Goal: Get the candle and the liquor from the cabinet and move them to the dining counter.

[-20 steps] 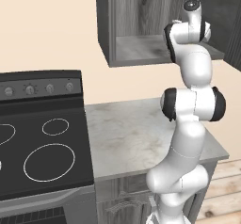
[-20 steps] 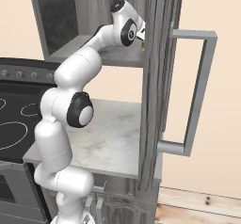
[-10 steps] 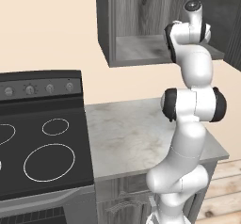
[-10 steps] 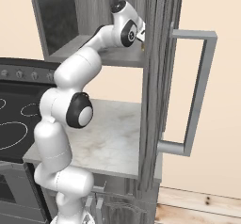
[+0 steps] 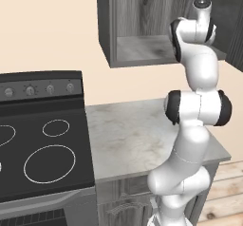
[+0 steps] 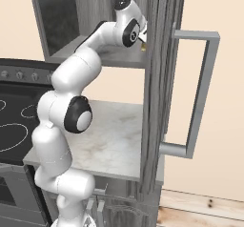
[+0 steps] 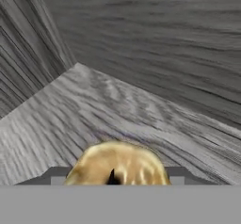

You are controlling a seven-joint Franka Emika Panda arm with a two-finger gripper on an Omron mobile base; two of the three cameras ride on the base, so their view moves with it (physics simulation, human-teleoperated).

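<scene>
Yellow candle [image 7: 116, 164]: just above cabinet [image 5: 142, 49] shelf, in gripper [image 7: 113, 177], between the fingers.
Fingers: pinching.

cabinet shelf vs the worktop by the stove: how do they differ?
The cabinet shelf is dark grey wood grain; the worktop is pale marbled stone. The shelf sits high, walled in at back and sides; the worktop lies lower, open, beside the black stove. The arm's hand reaches in over the shelf, where a rounded yellow object sits right at the gripper; the arm merely passes above the worktop. Both are flat and level.
</scene>
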